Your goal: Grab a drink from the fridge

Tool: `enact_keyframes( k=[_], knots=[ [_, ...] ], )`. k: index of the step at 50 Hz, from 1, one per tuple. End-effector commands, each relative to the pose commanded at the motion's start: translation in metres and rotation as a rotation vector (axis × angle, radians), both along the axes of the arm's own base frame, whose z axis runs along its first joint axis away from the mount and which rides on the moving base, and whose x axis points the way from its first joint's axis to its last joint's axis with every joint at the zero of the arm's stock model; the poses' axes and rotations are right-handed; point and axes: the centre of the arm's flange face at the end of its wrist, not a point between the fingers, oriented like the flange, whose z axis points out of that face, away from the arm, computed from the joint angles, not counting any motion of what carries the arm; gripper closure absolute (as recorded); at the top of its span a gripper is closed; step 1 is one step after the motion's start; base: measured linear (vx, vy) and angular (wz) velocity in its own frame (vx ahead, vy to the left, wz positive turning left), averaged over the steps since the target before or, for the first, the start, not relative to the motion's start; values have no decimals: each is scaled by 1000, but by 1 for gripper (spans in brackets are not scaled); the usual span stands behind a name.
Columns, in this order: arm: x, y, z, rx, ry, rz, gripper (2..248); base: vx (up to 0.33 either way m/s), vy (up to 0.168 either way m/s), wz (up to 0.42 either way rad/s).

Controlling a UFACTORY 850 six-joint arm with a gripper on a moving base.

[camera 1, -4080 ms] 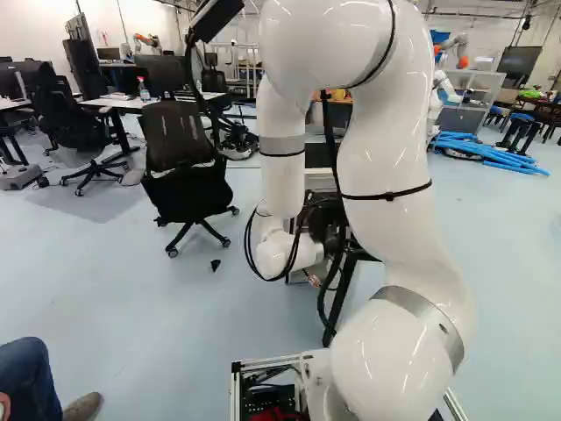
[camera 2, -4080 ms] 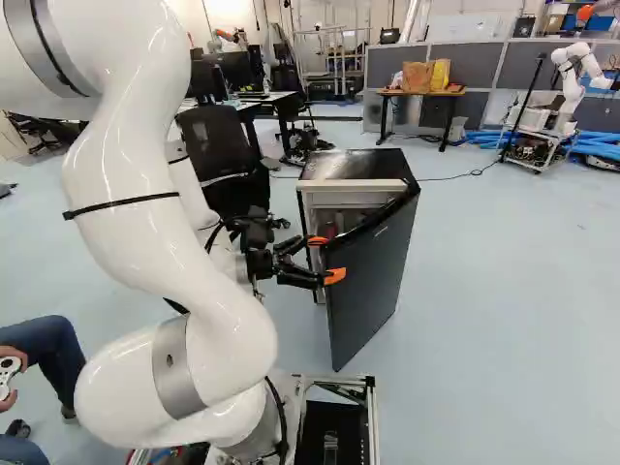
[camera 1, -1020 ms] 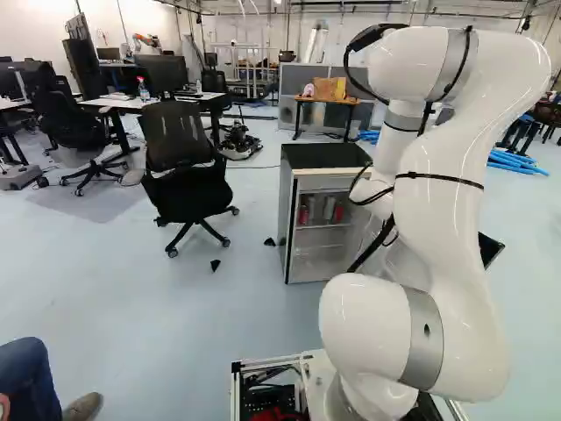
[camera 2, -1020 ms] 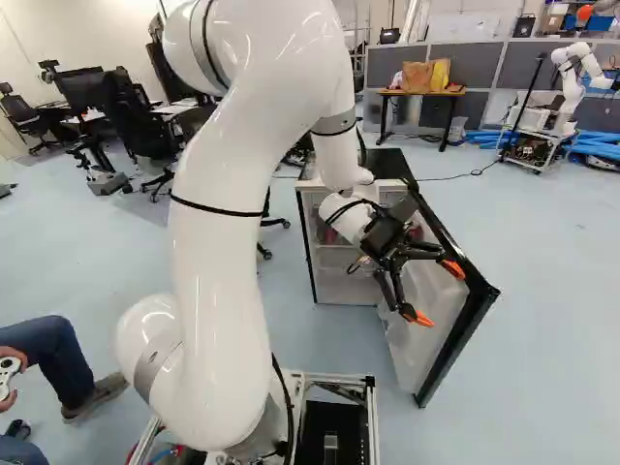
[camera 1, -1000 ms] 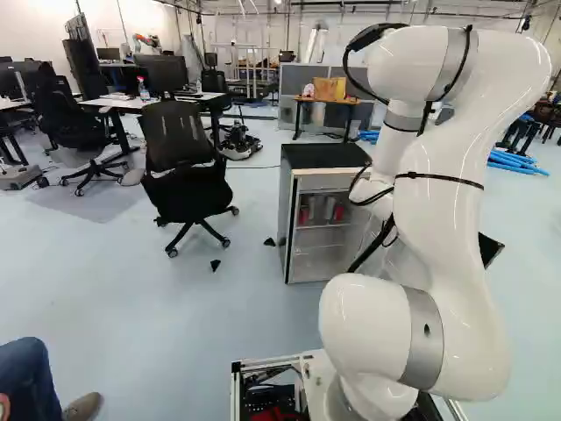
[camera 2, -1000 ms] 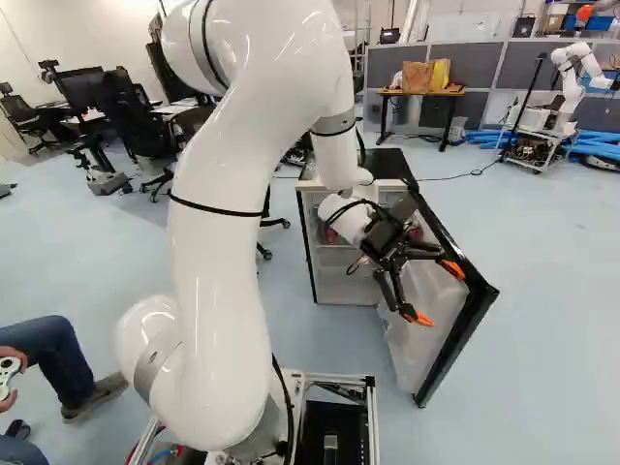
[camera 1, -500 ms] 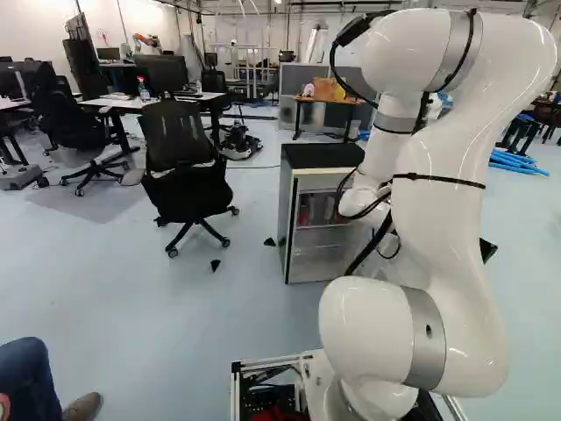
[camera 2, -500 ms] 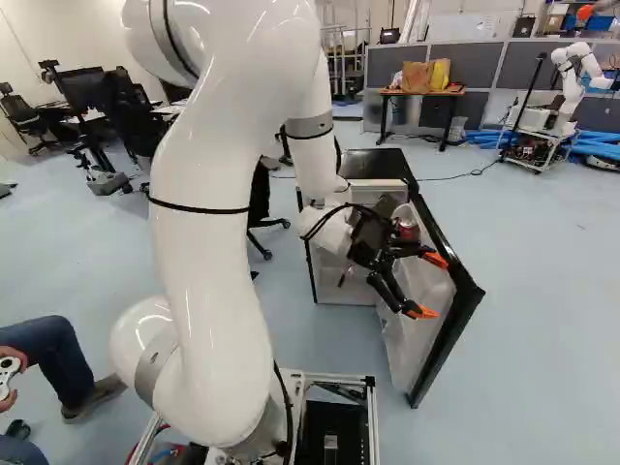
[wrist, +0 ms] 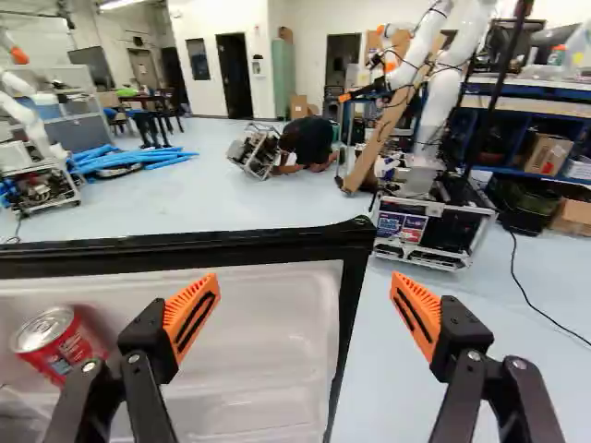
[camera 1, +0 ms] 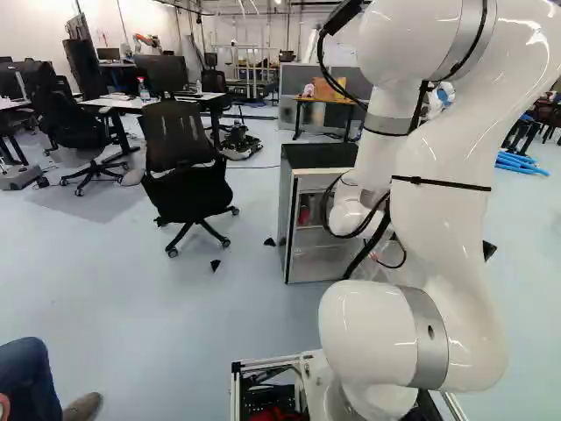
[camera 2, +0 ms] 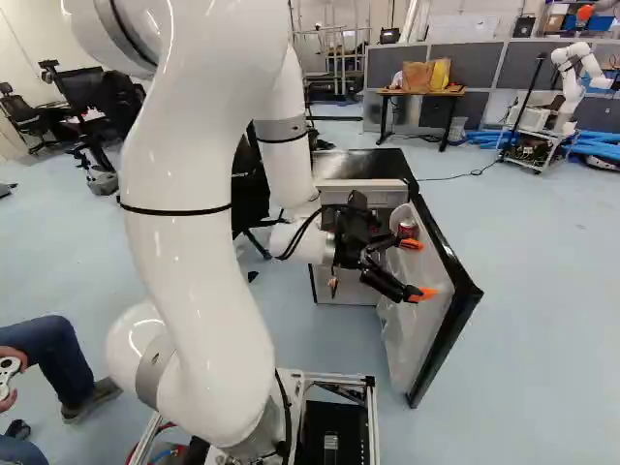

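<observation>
One black gripper [camera 2: 418, 269] at the end of your white arm [camera 2: 184, 252] hovers by the open door [camera 2: 415, 334] of the fridge [camera 1: 317, 156], its fingers [wrist: 192, 314] spread, as a red drink can [wrist: 60, 346] sits at the door's inner side, just outside the gap between them

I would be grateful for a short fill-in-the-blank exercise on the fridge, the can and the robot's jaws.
1. The door of the fridge stands ____.
2. On the door's inner side, the can is mainly coloured ____.
3. The pads on the jaws are coloured ____.
4. The jaws stand wide apart, gripping ____.

Missing words: open; red; orange; nothing.
</observation>
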Motion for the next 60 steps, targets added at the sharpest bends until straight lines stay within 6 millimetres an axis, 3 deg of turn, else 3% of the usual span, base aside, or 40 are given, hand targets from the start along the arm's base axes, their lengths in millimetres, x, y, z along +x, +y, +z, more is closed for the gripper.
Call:
enact_keyframes(
  k=[33,60],
  knots=[
    [-38,61,5,10,66,480,3,0,0,0],
    [-21,80,4,21,63,775,3,0,0,0]
  ],
)
